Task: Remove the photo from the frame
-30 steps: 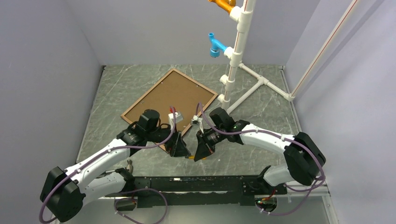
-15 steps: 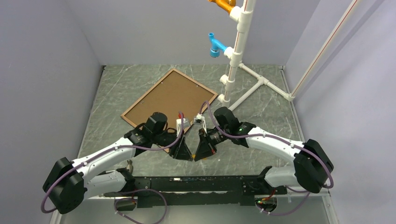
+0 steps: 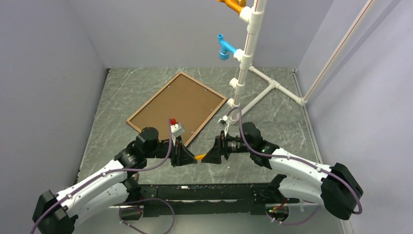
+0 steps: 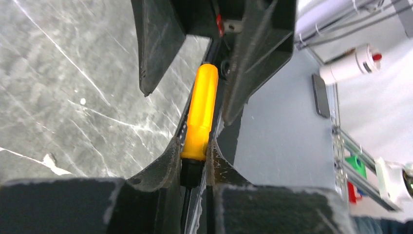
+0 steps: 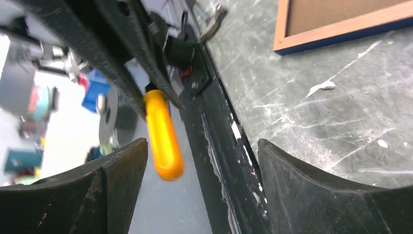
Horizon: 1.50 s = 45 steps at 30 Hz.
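The frame point(image 3: 155, 96) lies face down on the marble table, tilted, its brown backing board point(image 3: 180, 102) facing up. The photo's printed face is hidden beneath. One corner of the frame point(image 5: 341, 27) with its navy edge appears in the right wrist view. Near the table's front edge, my left gripper point(image 3: 192, 157) point(image 4: 195, 151) is shut on an orange-handled tool point(image 3: 200, 156) point(image 4: 202, 107), pinching it where the orange handle meets a black collar. My right gripper point(image 3: 208, 156) point(image 5: 203, 146) faces it, open, its fingers point(image 5: 122, 170) straddling the handle's free end point(image 5: 163, 134) without touching.
A white PVC pipe stand point(image 3: 246, 53) with a blue fitting point(image 3: 224, 48) and an orange one point(image 3: 234, 5) rises at the back right. A black rail point(image 3: 209, 192) runs along the near edge. Grey walls close in on both sides.
My left gripper closed on the orange-handled tool and my right gripper opened, letting it go. Both wrists turned a little, still facing each other, and the right elbow moved out to the right.
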Tool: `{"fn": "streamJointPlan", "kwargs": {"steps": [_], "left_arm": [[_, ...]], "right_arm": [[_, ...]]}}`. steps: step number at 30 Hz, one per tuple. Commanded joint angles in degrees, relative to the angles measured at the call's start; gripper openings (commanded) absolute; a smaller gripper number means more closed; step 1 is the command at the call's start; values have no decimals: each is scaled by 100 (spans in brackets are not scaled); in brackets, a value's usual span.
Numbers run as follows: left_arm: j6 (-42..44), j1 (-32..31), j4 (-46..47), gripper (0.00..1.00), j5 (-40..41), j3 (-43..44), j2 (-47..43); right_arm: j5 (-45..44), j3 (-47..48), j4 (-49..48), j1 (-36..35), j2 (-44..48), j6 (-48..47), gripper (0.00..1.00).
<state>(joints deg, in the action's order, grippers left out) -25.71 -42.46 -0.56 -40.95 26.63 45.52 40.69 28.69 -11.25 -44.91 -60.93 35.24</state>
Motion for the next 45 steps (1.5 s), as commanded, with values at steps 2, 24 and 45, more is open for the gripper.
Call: {"fn": "streamJointPlan", "kwargs": {"steps": [2,24,45], "left_arm": [[-826,-22,1164,0,917,-404,-486],[-1373,-17,2007,0,1288,-777,-329],[-2328,851,-2351,99,3881,273,-948]], "right_arm": [[-1116,-735,-2842,16,-49,2610,84],[-1352,-494,-4006,-252,-1071,2953,50],[-3343,-10,-316,-29,-30,870,0]]}}
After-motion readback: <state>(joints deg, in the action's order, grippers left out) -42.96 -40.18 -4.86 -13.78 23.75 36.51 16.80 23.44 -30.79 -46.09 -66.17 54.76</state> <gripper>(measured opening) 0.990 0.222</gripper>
